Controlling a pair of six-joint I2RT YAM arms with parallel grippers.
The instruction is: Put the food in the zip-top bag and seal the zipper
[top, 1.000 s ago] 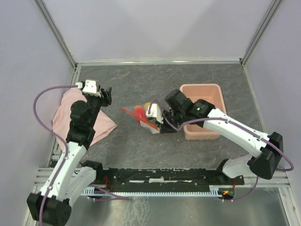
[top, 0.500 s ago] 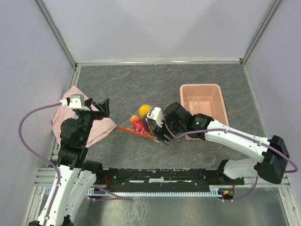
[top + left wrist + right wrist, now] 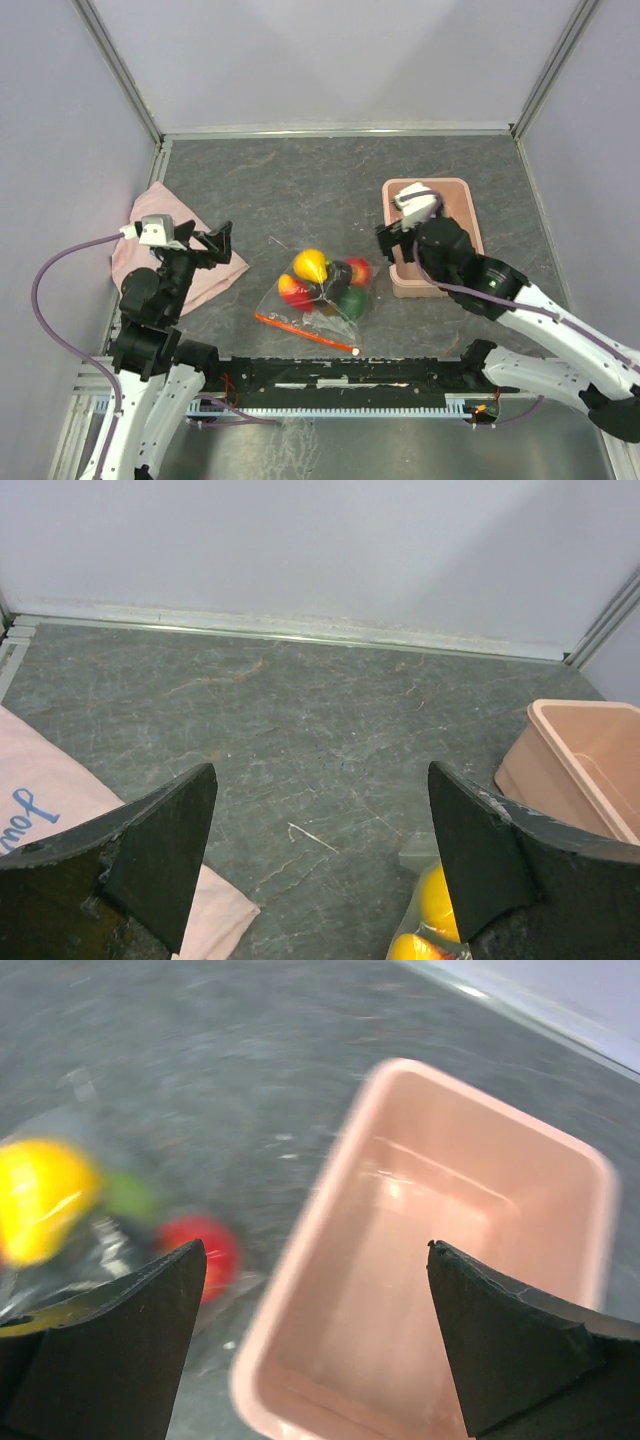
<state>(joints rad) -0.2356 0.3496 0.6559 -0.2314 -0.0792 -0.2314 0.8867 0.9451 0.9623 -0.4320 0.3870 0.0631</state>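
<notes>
The zip-top bag [image 3: 318, 297] lies flat on the table in the top view, with nothing holding it. Inside it is the food: a yellow piece [image 3: 311, 264], a red one [image 3: 358, 270], a green one [image 3: 351, 303], a dark one and a red-yellow one [image 3: 290, 289]. The zipper [image 3: 303, 333] runs along the bag's near edge, with its white end piece at the right. My left gripper [image 3: 216, 244] hangs open over the pink cloth's right corner, left of the bag. My right gripper [image 3: 391, 237] stands open at the pink bin's left rim. The right wrist view shows the red food [image 3: 201, 1246] left of the jaws.
The pink bin [image 3: 462, 196] stands at the right, and the right wrist view shows it with nothing inside [image 3: 450, 1260]. A pink cloth [image 3: 135, 240] lies at the left and also shows in the left wrist view [image 3: 50, 800]. Metal rails and walls border the table.
The right gripper has opened and let go of the bag, which dropped flat onto the table. The right arm drew back to the bin. The left gripper opened wider and pulled back toward the near side.
</notes>
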